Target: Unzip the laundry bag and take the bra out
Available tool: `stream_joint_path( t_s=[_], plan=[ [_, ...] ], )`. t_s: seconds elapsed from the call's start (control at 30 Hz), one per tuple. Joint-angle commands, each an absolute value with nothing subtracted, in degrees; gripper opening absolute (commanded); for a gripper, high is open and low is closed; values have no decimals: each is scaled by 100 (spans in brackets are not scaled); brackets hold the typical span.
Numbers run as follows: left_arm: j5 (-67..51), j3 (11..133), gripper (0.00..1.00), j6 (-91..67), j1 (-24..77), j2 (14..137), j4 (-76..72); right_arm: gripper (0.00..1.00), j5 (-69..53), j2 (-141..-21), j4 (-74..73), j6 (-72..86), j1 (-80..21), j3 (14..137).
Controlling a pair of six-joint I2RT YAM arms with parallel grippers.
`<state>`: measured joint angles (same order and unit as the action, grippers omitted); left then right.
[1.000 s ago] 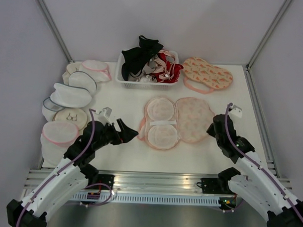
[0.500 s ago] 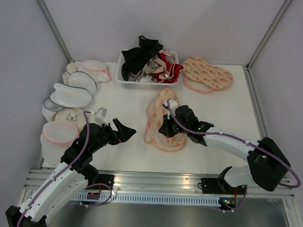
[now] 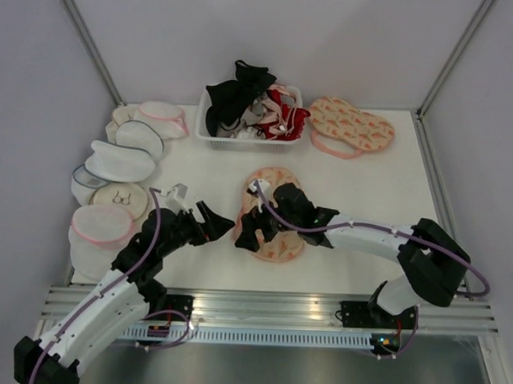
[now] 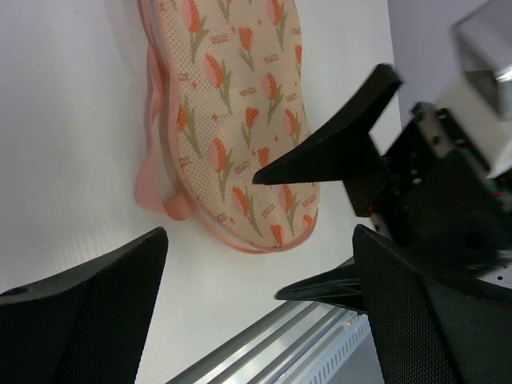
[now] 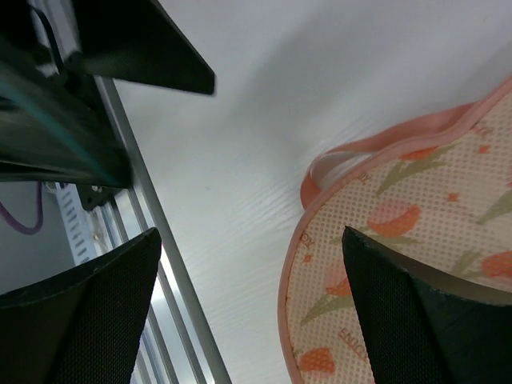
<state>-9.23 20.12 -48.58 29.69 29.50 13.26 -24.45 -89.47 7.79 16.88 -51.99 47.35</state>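
At the left edge of the table (image 3: pixel 375 183) lies a group of white mesh pouches (image 3: pixel 118 164), some with pink rim and some with blue rim. The left gripper (image 3: pixel 216 221) hangs low above the table just left of the bag, with its fingers (image 4: pixel 104 296) spread wide and nothing between them. At the back, in the middle, stands a white basket (image 3: pixel 245 143) full of garments, with a black one (image 3: pixel 235 94) on top. The laundry bag (image 3: pixel 278 183) lies flat in the middle of the table, closed over itself so that only one printed lobe is seen; what is inside is hidden. Its pink edge and a small pink loop (image 4: pixel 156 188) point toward the left gripper. The right gripper (image 3: pixel 252 225) reaches across to the left side of the bag; it is opened wide, one finger (image 5: pixel 432 320) above the printed fabric and the other above bare table, and it grips nothing. At the back right lies a second printed pouch (image 3: pixel 352 124), well apart from both arms
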Motion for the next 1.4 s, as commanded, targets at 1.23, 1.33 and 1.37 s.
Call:
stream_joint_path(
  t_s=[1.23, 1.33, 1.37],
  plan=[
    [-2813, 3708, 2, -4185, 2445, 9162, -3034, 96, 1723, -4825, -931, 2461, -5186, 3674],
    [-2803, 3981, 2, -4166, 1523, 8659, -2164, 95, 1714, -4773, -984, 2443, -5186, 3700],
    [-2865, 4138, 2, -4192, 1251, 8422, -2014, 96, 1705, -4764, -984, 2426, -5186, 3700]
  ],
)
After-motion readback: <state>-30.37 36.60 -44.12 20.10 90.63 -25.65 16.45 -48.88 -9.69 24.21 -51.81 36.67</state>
